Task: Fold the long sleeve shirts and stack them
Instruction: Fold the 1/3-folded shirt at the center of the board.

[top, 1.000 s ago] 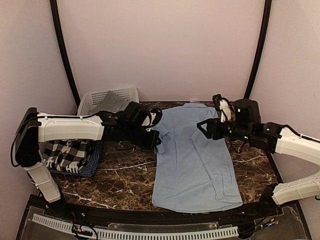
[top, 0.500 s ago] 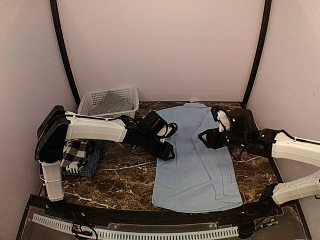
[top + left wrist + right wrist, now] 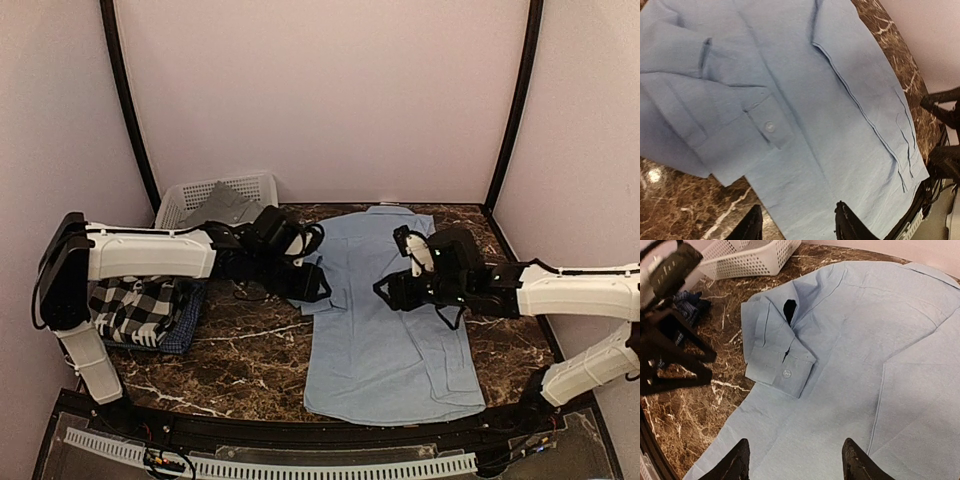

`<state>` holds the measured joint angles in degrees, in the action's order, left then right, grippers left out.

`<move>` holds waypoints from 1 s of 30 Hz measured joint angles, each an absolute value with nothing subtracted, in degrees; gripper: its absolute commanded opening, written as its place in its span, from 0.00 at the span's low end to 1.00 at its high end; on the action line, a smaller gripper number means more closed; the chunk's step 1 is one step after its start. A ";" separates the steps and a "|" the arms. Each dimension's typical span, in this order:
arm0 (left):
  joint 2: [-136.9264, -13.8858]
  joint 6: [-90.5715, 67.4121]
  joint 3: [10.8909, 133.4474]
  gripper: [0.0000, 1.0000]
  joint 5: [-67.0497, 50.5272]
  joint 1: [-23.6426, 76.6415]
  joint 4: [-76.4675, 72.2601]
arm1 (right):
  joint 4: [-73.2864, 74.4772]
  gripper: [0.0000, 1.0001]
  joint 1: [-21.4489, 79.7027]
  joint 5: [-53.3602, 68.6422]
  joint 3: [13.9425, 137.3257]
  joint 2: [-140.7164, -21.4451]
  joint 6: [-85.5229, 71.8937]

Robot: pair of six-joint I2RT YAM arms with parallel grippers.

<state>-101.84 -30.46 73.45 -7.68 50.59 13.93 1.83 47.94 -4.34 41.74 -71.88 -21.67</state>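
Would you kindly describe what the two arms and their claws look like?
Both arms have white tubular link shells with black joints and wrists. The left arm and right arm carry loose black cables near the wrist. The left claw and right claw are matte black, with two tapered fingers each. No markings are legible.
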 measured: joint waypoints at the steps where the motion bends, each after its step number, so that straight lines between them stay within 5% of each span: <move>1: -99.94 -31.99 71.42 0.48 -6.98 49.32 13.56 | 1.91 0.59 48.75 -4.80 42.68 -73.84 -21.28; 10: -84.01 -40.86 55.16 0.48 -2.55 40.73 12.47 | 3.99 0.57 55.51 -11.00 59.13 -93.71 -16.97; 30: -75.02 -43.16 48.31 0.49 -1.34 40.36 13.93 | 21.56 0.52 60.03 -15.53 91.26 -122.50 -17.12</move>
